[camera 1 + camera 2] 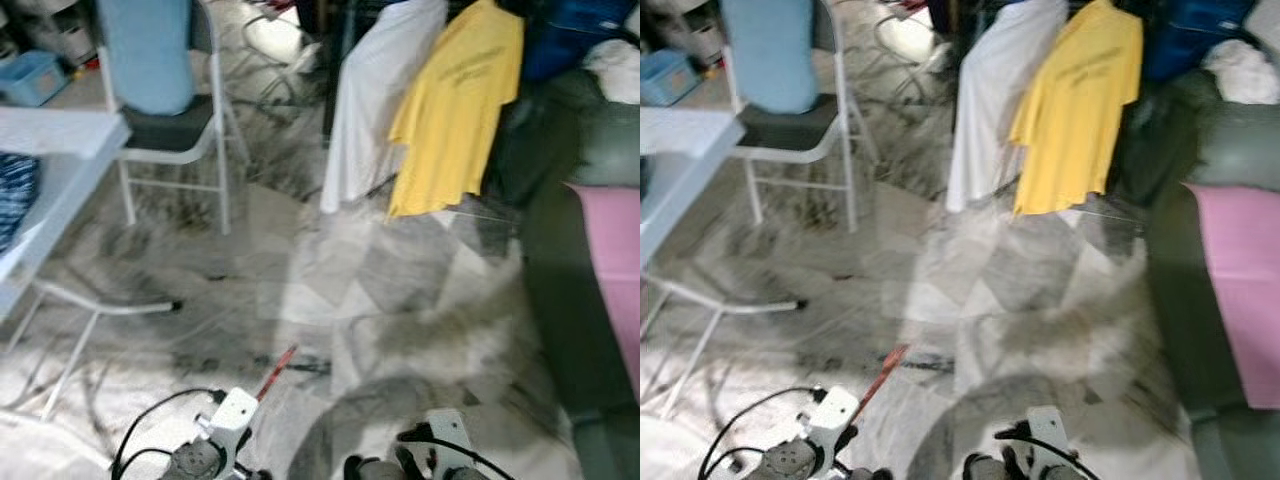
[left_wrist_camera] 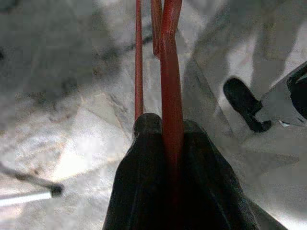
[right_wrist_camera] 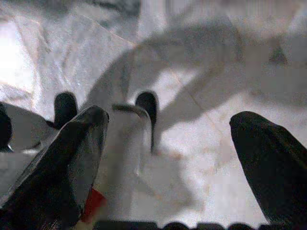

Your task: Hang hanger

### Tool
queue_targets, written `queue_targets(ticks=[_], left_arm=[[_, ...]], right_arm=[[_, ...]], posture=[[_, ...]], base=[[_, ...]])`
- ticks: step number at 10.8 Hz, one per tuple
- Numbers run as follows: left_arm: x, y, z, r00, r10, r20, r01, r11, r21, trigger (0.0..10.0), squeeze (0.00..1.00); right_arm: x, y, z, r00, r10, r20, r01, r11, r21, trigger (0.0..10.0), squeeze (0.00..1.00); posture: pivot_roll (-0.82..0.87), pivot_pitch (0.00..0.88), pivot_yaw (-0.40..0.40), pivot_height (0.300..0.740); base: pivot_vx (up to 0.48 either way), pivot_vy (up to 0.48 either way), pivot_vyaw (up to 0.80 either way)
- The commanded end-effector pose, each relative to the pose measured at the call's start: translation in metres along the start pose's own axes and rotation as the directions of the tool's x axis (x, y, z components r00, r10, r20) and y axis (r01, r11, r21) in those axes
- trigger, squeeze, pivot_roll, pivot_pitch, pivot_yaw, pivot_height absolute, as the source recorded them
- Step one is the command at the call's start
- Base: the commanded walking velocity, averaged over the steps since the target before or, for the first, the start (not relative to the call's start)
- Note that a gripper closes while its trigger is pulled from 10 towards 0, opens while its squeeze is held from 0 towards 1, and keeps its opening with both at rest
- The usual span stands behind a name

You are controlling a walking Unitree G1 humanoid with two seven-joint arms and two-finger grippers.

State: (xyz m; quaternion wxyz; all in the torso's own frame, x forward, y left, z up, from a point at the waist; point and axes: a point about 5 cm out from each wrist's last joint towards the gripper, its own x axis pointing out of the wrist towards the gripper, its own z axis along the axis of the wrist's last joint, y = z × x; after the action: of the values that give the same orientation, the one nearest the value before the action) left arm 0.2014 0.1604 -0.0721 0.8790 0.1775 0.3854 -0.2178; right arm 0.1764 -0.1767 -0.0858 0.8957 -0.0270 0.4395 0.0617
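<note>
A thin red hanger (image 2: pixel 170 72) sticks out forward from between the two black fingers of my left gripper (image 2: pixel 168 127), which is shut on it. In the left eye view a short red piece of the hanger (image 1: pixel 278 372) shows above the marble floor, just ahead of my left wrist (image 1: pixel 228 420). My right gripper (image 3: pixel 170 117) hangs low over the floor, open, with nothing between its wide-spread fingers. A white garment (image 1: pixel 375 90) and a yellow shirt (image 1: pixel 460 110) hang ahead at the far side of the room.
A white-framed chair (image 1: pixel 175 140) with a blue cloth over its back stands at the far left. A white folding table (image 1: pixel 50 160) lies along the left edge. At the right sits a dark green sofa (image 1: pixel 600 150) with a pink cloth (image 1: pixel 615 260). Marble floor (image 1: pixel 400 290) lies between.
</note>
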Motion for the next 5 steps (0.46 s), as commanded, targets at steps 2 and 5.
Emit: queue_targets(ticks=[2,5], left_arm=[[-0.002,-0.004,0.003,0.997,-0.065,0.047,0.056,0.985,0.162,10.0,0.0],[-0.013,0.062,0.18,0.872,-0.194,0.449,-0.054,0.874,0.483,10.0,0.0]], right_arm=[[-0.002,-0.018,0.037,0.979,0.0,0.202,0.025,0.992,-0.122,10.0,0.0],[-0.024,-0.061,0.135,0.861,0.088,0.5,0.151,0.896,-0.417,10.0,0.0]], posture=[[-0.1,0.206,0.054,0.74],[-0.12,0.22,0.075,0.74]], base=[[0.0,0.0,0.0],[0.0,0.0,0.0]])
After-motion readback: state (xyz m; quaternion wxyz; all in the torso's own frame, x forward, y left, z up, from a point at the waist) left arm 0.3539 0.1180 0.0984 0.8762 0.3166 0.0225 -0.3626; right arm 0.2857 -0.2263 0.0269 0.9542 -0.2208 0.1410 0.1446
